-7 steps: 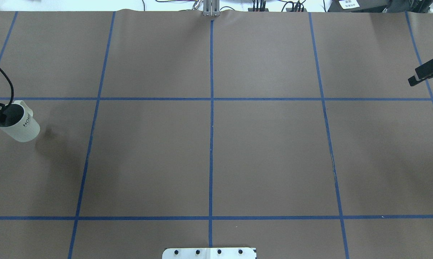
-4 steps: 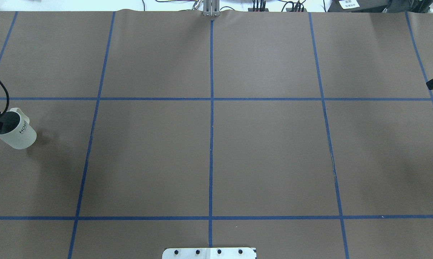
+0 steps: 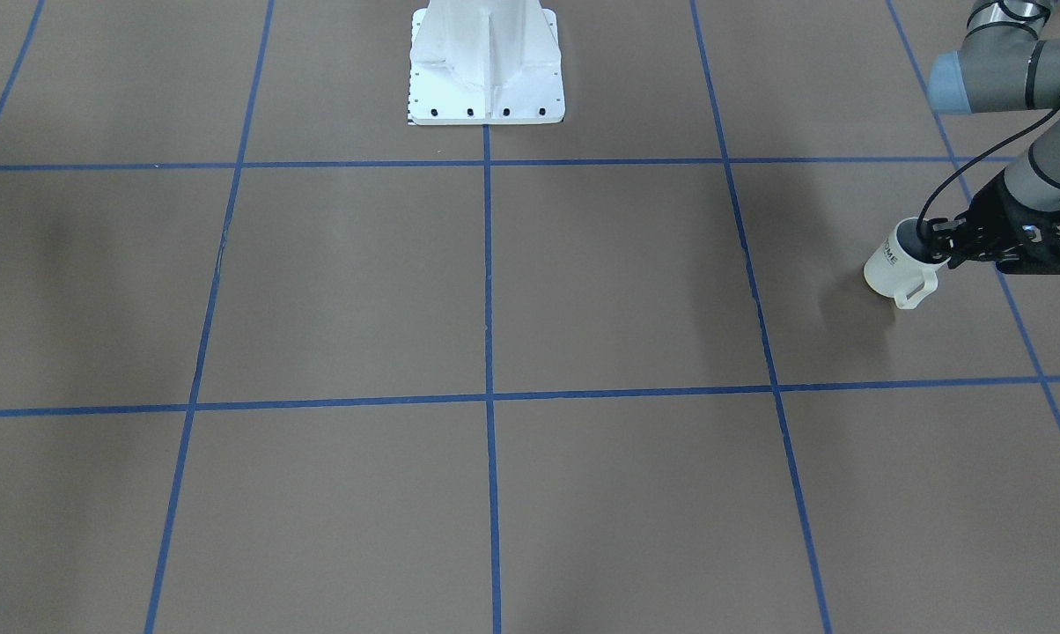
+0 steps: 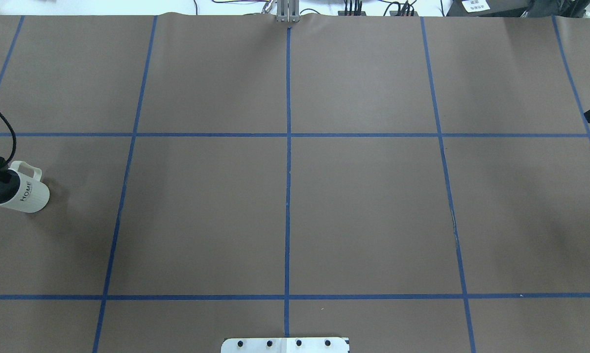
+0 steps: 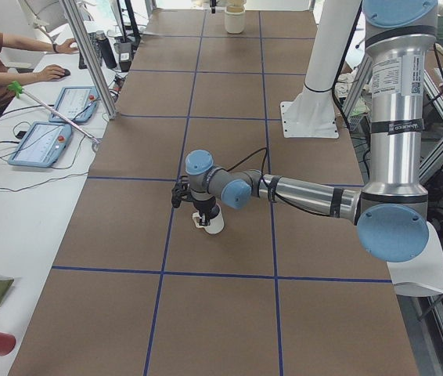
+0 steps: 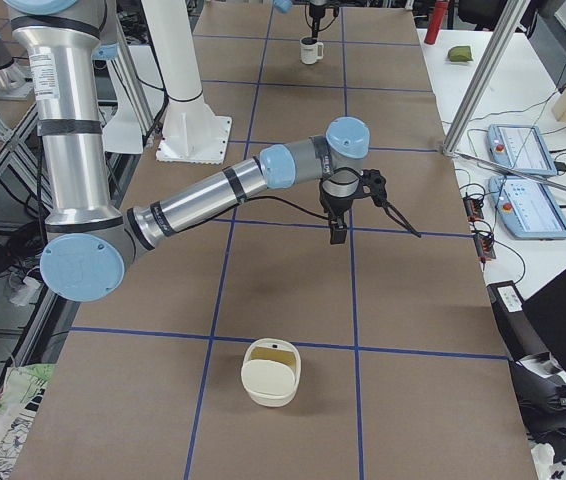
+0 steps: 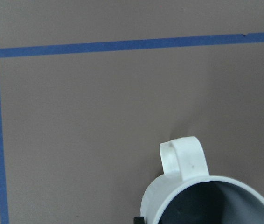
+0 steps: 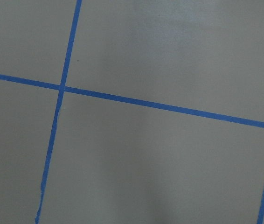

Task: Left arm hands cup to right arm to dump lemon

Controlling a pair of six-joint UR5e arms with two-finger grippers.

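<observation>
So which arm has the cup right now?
The left arm, with the bulky black bracket at its wrist: its jaws are opening at the cup's rim, letting it go. The right arm carries nothing.

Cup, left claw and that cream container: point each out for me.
cup (image 4: 30,198), overhead view, on its white side wall.
left claw (image 3: 933,242), front-facing view, midway between its fingers at the cup's rim.
cream container (image 6: 269,388), right side view, on its pale front side.
</observation>
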